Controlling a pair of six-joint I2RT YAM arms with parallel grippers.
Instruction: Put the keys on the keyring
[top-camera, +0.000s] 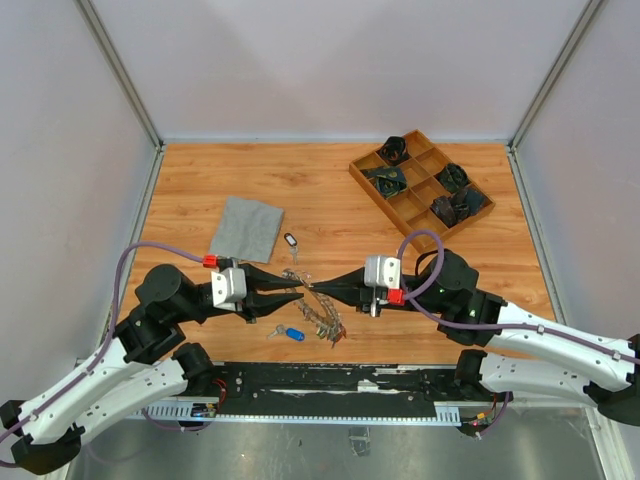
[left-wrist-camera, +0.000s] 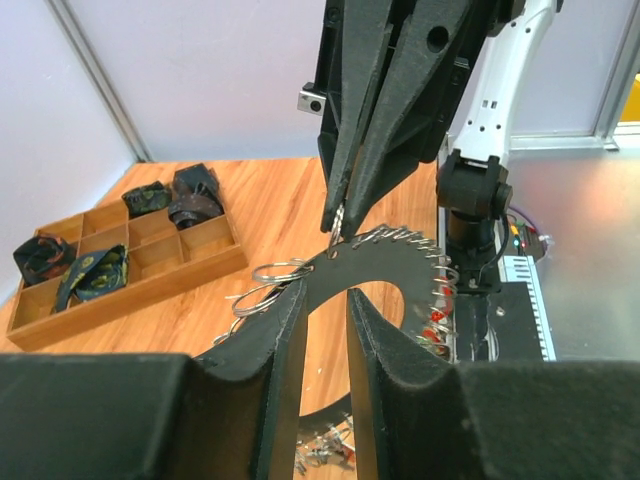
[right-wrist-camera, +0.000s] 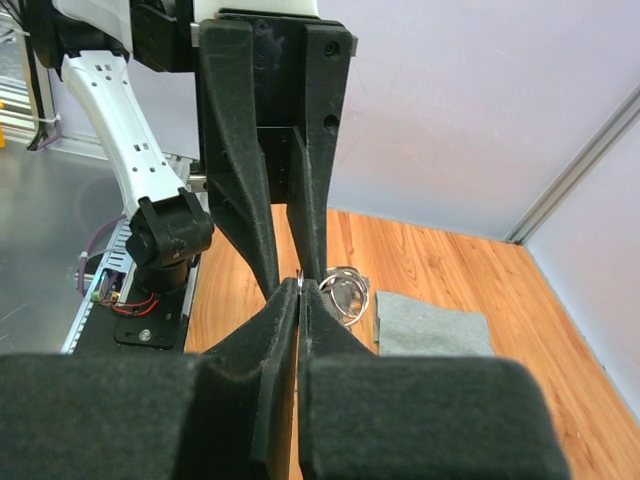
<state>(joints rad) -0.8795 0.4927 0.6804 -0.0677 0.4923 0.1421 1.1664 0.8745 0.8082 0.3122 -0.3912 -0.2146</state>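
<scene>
Where the wooden tabletop (top-camera: 330, 190) begins at the left, one flat grey cloth square (top-camera: 245, 228) is laid. Just beside it, the left gripper (top-camera: 295, 292) is seen with its two fingers apart, one on either side of the ring's wire. Two loose silver keys are counted on the tabletop: one with a black oval tag (top-camera: 291, 240) behind, one with a blue oval tag (top-camera: 292, 334) in front. One large thin metal keyring (top-camera: 322, 316), crowded with silver keys, is held up at centre, pinched by the closed right gripper (top-camera: 318, 291). One divided wooden tray (top-camera: 422, 160) with four dark bundles (top-camera: 385, 180) is set far right.
</scene>
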